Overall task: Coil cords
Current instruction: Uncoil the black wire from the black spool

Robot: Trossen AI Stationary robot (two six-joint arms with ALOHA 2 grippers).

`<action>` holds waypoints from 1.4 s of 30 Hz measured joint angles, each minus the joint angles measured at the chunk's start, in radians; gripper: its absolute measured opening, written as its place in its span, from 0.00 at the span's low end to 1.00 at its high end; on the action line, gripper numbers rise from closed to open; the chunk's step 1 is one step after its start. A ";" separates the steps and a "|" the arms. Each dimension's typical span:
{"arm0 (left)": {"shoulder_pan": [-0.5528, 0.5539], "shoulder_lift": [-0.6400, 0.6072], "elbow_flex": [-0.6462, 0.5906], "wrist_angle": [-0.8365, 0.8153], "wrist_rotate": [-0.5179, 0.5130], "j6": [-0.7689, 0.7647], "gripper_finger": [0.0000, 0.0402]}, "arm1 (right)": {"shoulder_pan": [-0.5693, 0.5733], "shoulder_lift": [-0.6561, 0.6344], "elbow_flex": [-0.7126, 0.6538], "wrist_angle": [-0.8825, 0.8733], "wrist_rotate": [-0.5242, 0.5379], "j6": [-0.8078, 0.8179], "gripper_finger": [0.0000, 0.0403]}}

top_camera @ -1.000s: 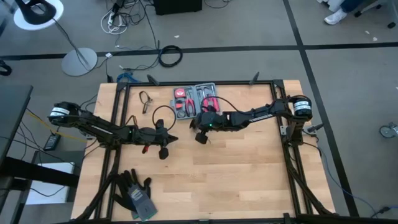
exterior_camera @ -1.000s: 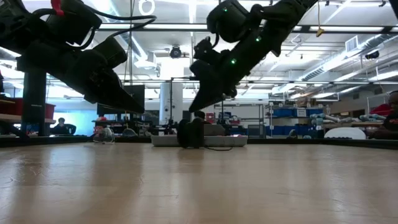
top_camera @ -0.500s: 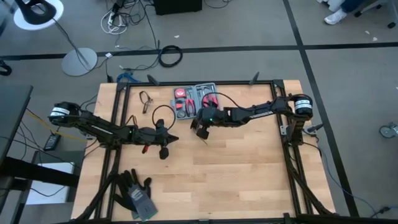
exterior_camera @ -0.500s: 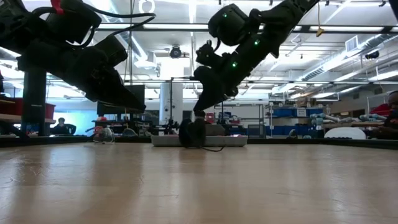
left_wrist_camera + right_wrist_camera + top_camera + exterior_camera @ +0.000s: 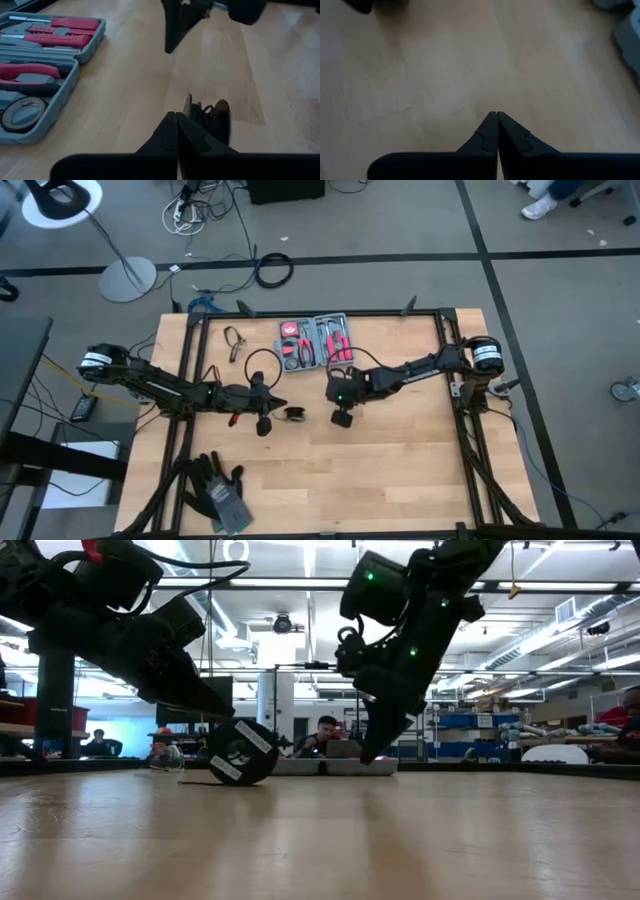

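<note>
A: Where's the small round black puck-like disc point(image 5: 242, 752)?
B: On pale wood table point(image 5: 400, 450), just beyond left gripper point(image 5: 277, 403), fingers together.
A: Right gripper point(image 5: 343, 418)?
B: Angled down, pinched empty. Grey tool kit point(image 5: 315, 342) behind.

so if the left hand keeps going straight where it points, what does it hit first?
Probably the small black disc, which sits on the wood just past the shut left hand in its wrist view. Beyond it hangs the right hand. Depth is hard to judge, so it may only clip the disc's edge.
</note>
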 joint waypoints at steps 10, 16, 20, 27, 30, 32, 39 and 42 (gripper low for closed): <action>-0.002 0.000 0.000 0.001 0.001 -0.024 0.00 | 0.081 -0.024 -0.044 0.010 0.123 0.064 0.00; -0.002 0.000 0.000 -0.006 0.001 -0.027 0.00 | 0.104 -0.165 -0.260 0.289 0.120 0.131 0.00; -0.002 0.000 0.000 -0.005 0.001 -0.030 0.00 | 0.132 -0.236 -0.428 0.540 0.113 0.185 0.00; -0.002 0.000 0.000 0.004 0.000 -0.029 0.00 | 0.198 -0.186 -0.642 0.927 0.112 0.275 0.01; -0.002 0.000 0.000 0.006 0.000 -0.029 0.00 | 0.209 -0.129 -0.678 1.057 0.117 0.270 0.02; -0.002 0.000 0.000 0.007 0.000 -0.028 0.00 | 0.208 -0.090 -0.682 1.092 0.133 0.265 0.02; -0.002 0.000 0.000 -0.001 0.041 -0.086 0.00 | 0.193 -0.025 -0.673 1.159 0.140 0.261 0.01; -0.003 0.000 0.000 -0.008 0.048 -0.082 0.00 | 0.193 -0.032 -0.673 1.158 0.140 0.226 0.01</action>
